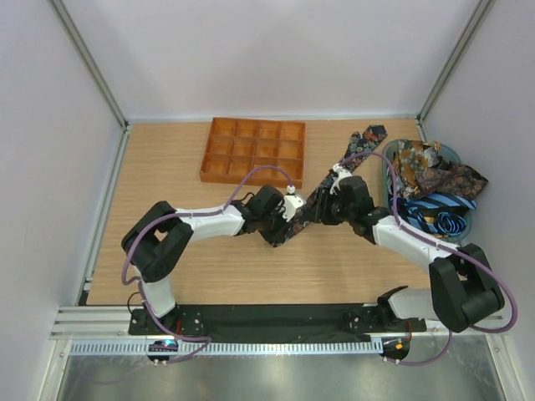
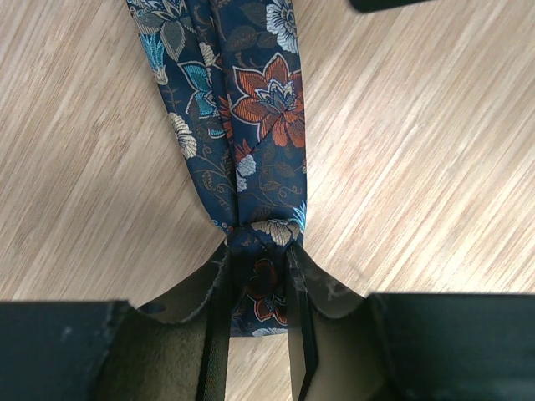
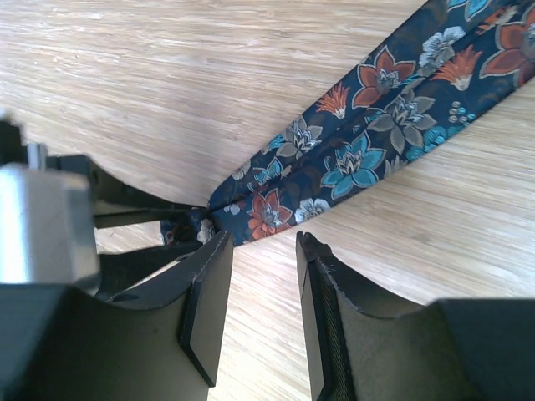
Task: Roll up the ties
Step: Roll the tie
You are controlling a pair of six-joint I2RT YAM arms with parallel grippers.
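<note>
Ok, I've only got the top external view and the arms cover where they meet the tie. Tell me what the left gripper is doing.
Observer: The left gripper is shut on the floral tie, and the fabric is bunched narrow where it is pinched.
Operator: Now give me the right one.
Observer: The right gripper is open. Only bare wood shows in its gap, and the tie lies just beyond its tips.
Operator: Describe the tie past the pinch.
Observer: Two overlapping bands spread out from the pinch and lie flat on the table. No roll has been started yet.
</note>
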